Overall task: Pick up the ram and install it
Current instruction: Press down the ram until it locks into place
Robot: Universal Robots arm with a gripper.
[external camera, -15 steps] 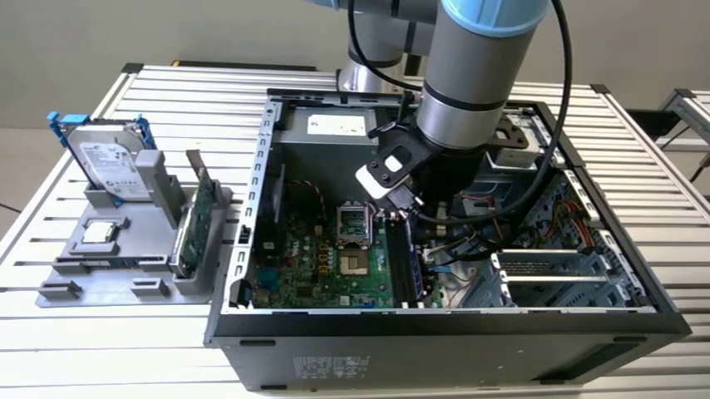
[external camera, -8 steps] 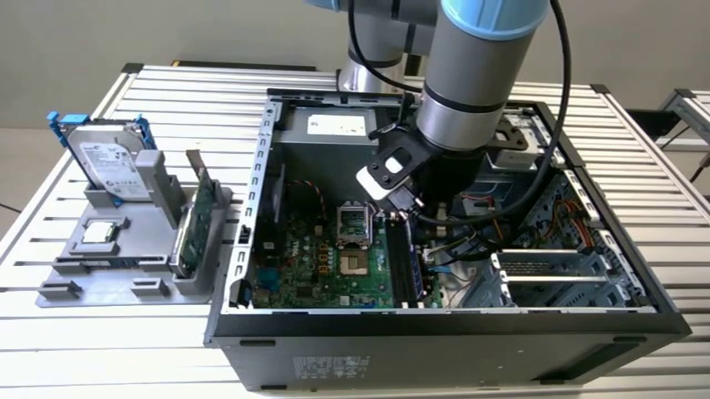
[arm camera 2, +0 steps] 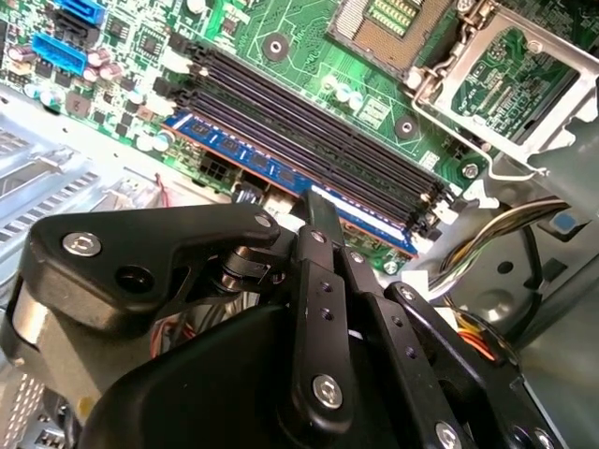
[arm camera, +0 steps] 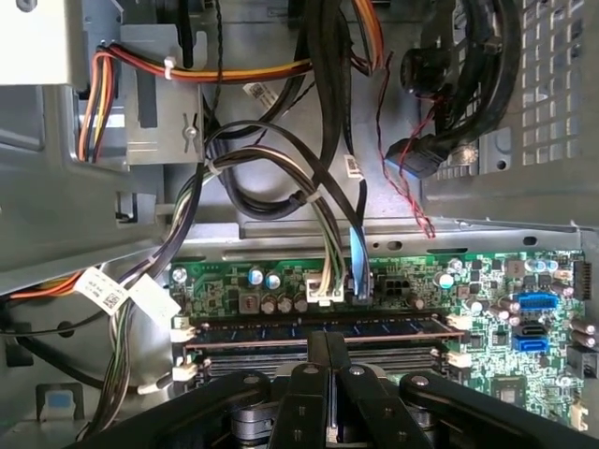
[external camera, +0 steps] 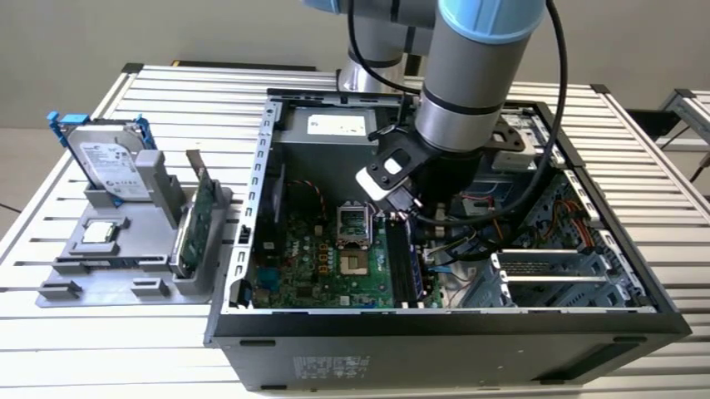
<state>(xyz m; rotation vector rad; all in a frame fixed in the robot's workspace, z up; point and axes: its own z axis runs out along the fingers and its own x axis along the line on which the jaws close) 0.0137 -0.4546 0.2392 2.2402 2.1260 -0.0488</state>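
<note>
Gripper [arm camera 2: 323,210] closed on ram [arm camera 2: 281,173], arm vert.

Slatted aluminium table [external camera: 166,91], plain pale wall [external camera: 166,29] behind, second slatted table [external camera: 690,112] at exterior view's right

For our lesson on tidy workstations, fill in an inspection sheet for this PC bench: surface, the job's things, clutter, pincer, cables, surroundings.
Surface: slatted table carrying an open computer case and a grey holder.
Job's things: the ram lies along the outermost memory slot; whether it is fully seated cannot be told.
Clutter: hard drive, green card and processor chip stand in the holder.
Pincer: pincer is inside the case, fingers together at the ram's top edge.
Cables: wire bundle hangs beside the motherboard, near the pincer.
Surroundings: second table at the exterior view's right.
</note>
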